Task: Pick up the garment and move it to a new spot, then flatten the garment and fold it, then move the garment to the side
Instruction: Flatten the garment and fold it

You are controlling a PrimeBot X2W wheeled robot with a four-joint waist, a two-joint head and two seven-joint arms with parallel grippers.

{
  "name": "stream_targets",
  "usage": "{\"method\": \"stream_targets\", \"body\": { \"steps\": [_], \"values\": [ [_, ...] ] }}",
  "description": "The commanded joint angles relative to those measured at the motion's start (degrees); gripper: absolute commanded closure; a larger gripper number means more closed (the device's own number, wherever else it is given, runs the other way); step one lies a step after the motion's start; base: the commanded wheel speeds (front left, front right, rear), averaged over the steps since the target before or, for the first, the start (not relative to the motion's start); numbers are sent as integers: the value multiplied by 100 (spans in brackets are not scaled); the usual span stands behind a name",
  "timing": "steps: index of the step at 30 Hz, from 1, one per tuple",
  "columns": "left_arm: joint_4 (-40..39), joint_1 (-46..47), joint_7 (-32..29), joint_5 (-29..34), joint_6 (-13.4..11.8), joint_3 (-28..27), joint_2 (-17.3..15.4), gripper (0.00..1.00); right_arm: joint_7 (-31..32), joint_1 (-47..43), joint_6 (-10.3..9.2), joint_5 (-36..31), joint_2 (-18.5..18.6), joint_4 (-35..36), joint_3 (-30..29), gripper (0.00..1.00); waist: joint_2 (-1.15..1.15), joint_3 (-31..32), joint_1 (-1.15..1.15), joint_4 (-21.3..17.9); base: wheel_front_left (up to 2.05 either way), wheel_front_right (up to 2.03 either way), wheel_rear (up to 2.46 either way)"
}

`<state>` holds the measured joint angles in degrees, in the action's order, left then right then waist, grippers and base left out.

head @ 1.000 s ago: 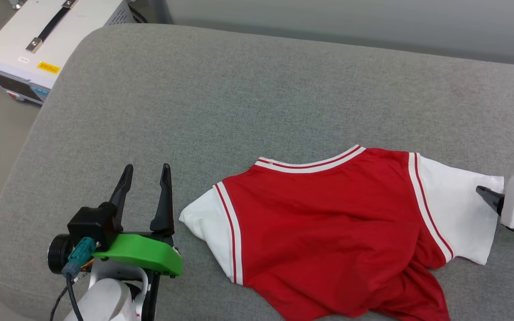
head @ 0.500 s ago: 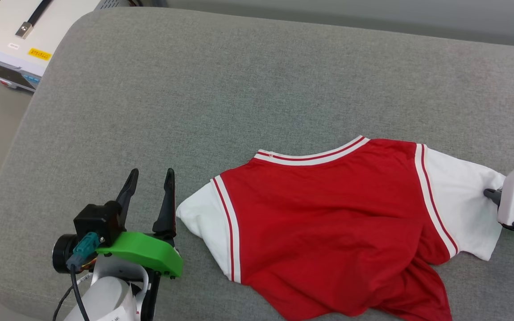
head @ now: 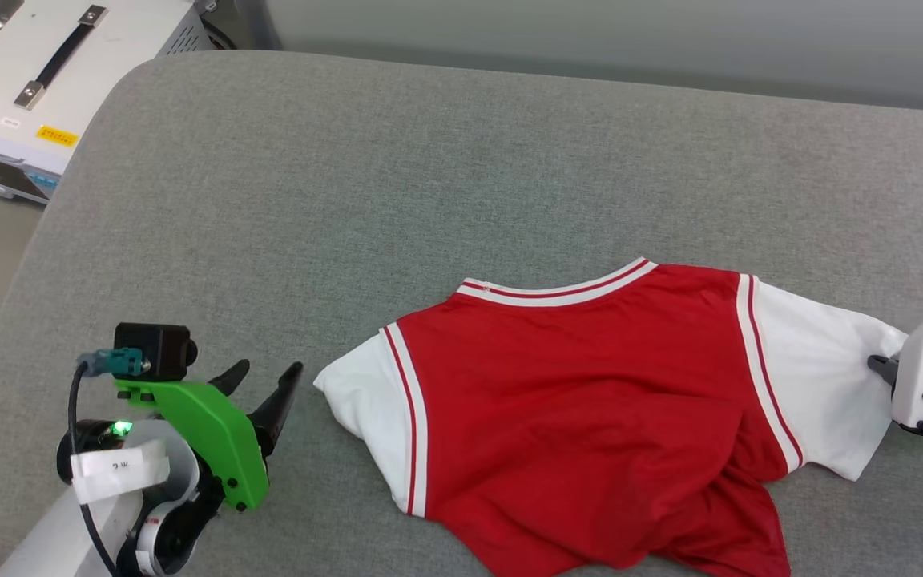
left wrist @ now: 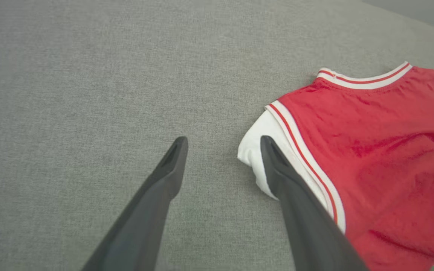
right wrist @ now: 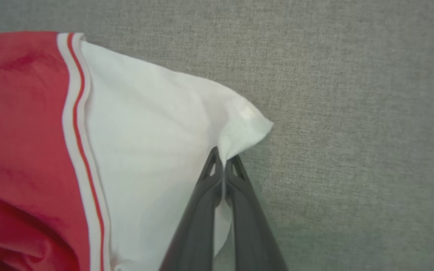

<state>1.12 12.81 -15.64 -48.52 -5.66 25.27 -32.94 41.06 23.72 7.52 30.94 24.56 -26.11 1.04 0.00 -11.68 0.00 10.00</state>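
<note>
The right gripper (right wrist: 223, 165) pinches a white sleeve.
Its jaws are clamped on the sleeve's edge of the red garment (head: 574, 401), which lies along the grey cushion's (head: 429, 176) near edge, right side; the left gripper (head: 268, 375) gapes just beside the other sleeve.

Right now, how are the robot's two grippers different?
The left gripper is open; the right gripper is shut. The left gripper holds nothing; the right gripper pinches the edge of a white sleeve of the shirt. Both have two long dark fingers and sit at a sleeve end of the shirt, over the grey cushion.
</note>
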Motion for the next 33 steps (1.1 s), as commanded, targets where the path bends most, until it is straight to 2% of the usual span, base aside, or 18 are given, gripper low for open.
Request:
{"method": "stream_targets", "body": {
  "steps": [1,6,11,20,21,23,24,28,33],
  "values": [
    [1,162,-207,-128,80,36,-45,0,-27,-81,-3,-30,0,83,-27,100,0,-1,0,-72,0,0,0],
    [276,366,-806,-414,262,279,65,0,9,-132,-3,-91,-95,320,-24,100,0,-89,0,-239,0,0,0],
    [889,674,-1295,-450,459,609,197,0,5,-139,-3,-100,-126,464,-41,100,0,-213,0,-357,0,0,0],
    [2104,1207,-1722,-291,824,1113,531,0,-6,-157,-3,-92,-197,558,-83,100,0,-339,0,-485,0,0,0],
    [2228,1263,-1803,-246,863,1208,574,31,-20,-153,-3,-88,-205,564,-92,100,0,-345,0,-493,0,0,0],
    [2436,1314,-1962,-235,939,1360,677,80,-40,-148,-3,-89,-214,565,-92,100,0,-344,0,-510,0,0,0],
    [2516,1334,-2017,-220,966,1422,711,100,-57,-146,-3,-92,-217,569,-93,100,0,-342,0,-516,0,0,0],
    [2782,1419,-1964,-149,1039,1546,837,100,-121,-149,-3,-79,-227,586,-86,100,0,-305,0,-525,0,0,0],
    [2965,1549,-1478,82,1020,1525,832,100,-231,-141,-3,-91,-197,615,-90,100,0,-183,0,-491,0,0,0]
  ]
}}
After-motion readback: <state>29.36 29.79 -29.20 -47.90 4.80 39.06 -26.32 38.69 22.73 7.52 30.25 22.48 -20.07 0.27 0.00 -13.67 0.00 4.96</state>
